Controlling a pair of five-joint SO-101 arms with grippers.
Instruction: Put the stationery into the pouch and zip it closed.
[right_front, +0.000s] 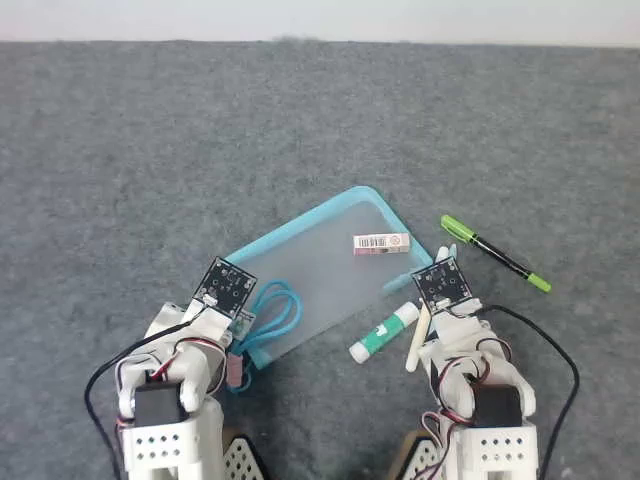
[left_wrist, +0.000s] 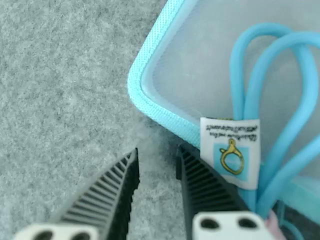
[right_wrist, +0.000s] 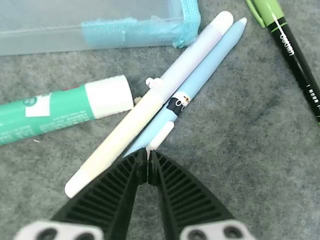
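Gold clasp symbol on white tag; barcoded eraser on pouch.

The table is wearing a grey, speckled, carpet-like covering that is stretching flat across the whole work area, while a pale, plain band is running along its far edge in the high view.
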